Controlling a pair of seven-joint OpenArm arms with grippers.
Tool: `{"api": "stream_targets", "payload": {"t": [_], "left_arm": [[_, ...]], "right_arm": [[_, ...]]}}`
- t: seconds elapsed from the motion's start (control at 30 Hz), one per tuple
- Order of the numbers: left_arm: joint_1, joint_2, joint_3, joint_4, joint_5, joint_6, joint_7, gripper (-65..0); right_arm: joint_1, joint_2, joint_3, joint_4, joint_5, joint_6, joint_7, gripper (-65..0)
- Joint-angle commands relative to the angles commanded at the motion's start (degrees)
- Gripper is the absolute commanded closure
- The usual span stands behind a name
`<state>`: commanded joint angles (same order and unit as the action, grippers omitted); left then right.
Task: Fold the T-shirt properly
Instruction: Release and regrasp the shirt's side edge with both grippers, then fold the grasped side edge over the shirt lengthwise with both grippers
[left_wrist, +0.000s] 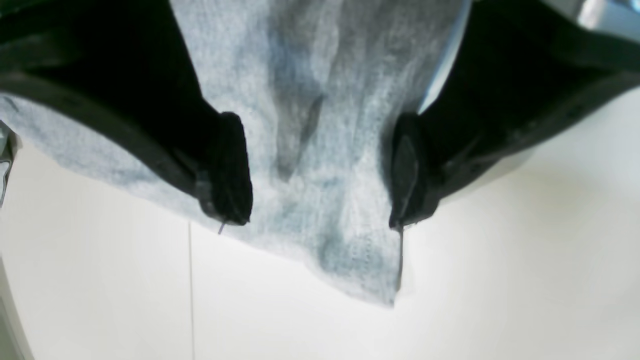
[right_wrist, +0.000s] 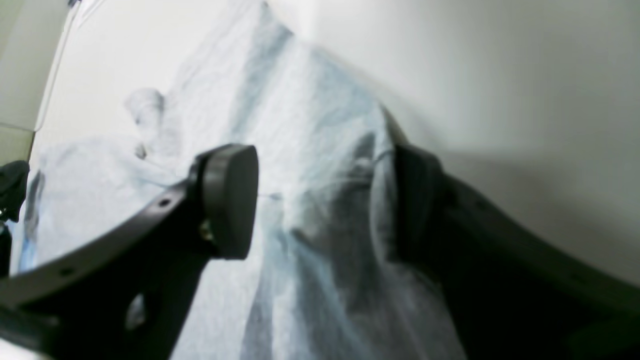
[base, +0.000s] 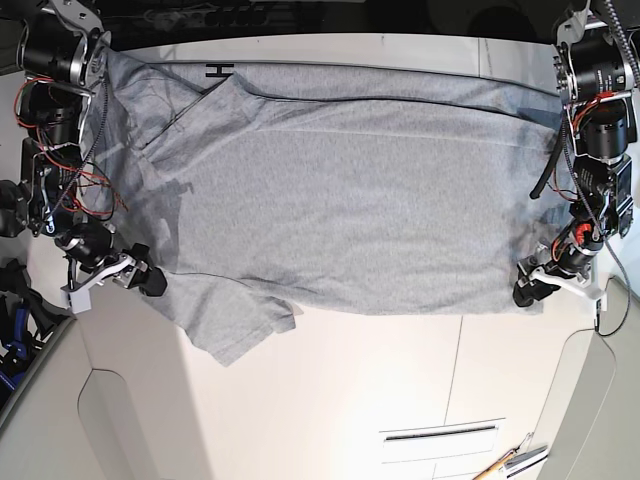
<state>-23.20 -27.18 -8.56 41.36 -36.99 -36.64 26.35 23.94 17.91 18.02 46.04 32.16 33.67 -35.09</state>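
The heather-grey T-shirt (base: 350, 190) lies spread flat on the white table (base: 380, 390), plain side up, with its sleeves toward the left and its hem toward the right. My left gripper (base: 522, 292) sits at the near hem corner. In the left wrist view it (left_wrist: 320, 172) stands open, with the shirt corner (left_wrist: 325, 225) lying between its black fingers (left_wrist: 230, 170). My right gripper (base: 152, 282) is at the shoulder edge beside the near sleeve (base: 240, 325). It (right_wrist: 325, 200) is open astride a raised ridge of cloth (right_wrist: 325, 150).
A far sleeve (base: 170, 100) lies folded over near the upper left arm base. Table seams and a slot (base: 440, 433) mark the near side. Small tools (base: 515, 460) lie at the near right edge. Arm bases stand at both far corners.
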Motion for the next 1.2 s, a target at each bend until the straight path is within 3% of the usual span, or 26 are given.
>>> {"api": "stream_targets", "payload": {"t": [0.1, 0.17, 0.2, 0.33, 0.37, 0.5, 0.57, 0.6, 0.9, 1.03, 1.2], "left_arm": [[0.0, 0.0, 0.0, 0.0, 0.0, 0.0, 0.0, -44.6], [0.0, 0.0, 0.0, 0.0, 0.0, 0.0, 0.0, -38.0], [-0.2, 0.0, 0.0, 0.0, 0.0, 0.0, 0.0, -32.0], [-1.2, 0.0, 0.0, 0.0, 0.1, 0.0, 0.4, -4.0], [-1.6, 0.0, 0.0, 0.0, 0.5, 0.0, 1.1, 0.0], [-2.7, -0.4, 0.0, 0.2, 1.0, -0.1, 3.1, 0.0], [-2.8, -1.3, 0.0, 1.3, 0.9, -3.4, 3.8, 0.0], [-2.8, -1.8, 0.0, 2.3, 0.1, -3.4, 4.9, 0.0], [-2.3, -6.9, 0.0, 8.0, -13.0, -3.4, 22.5, 0.0], [-1.4, -9.3, 0.0, 10.2, -18.3, -3.4, 28.2, 0.0], [6.4, -14.9, 0.0, 21.9, -28.5, -3.4, 37.5, 0.0]], "right_arm": [[0.0, 0.0, 0.0, 0.0, 0.3, 0.24, -1.2, -40.5], [0.0, 0.0, 0.0, 0.0, 0.3, 0.24, -1.2, -39.9], [0.0, 0.0, 0.0, 0.0, 0.3, 0.24, -1.2, -36.2], [0.0, 0.0, 0.0, 0.0, 0.3, 0.22, -1.2, -1.4], [0.2, 0.1, 0.0, 0.1, 0.6, 0.22, -1.2, 0.0], [0.2, 0.7, 0.0, 0.6, 3.3, 0.24, -1.3, 0.0], [0.2, 1.0, 0.0, 1.5, 3.9, 0.24, -2.3, 0.0], [0.1, 1.2, 0.0, 2.1, 4.5, 0.28, -3.5, 0.0], [-5.1, 5.2, 0.0, 13.9, 16.3, 1.07, -13.3, 0.0], [-10.7, 5.3, 0.9, 22.2, 16.7, 1.07, -14.9, 0.0], [-19.6, 5.2, 4.1, 31.6, 17.5, 1.07, -14.9, 0.0]]}}
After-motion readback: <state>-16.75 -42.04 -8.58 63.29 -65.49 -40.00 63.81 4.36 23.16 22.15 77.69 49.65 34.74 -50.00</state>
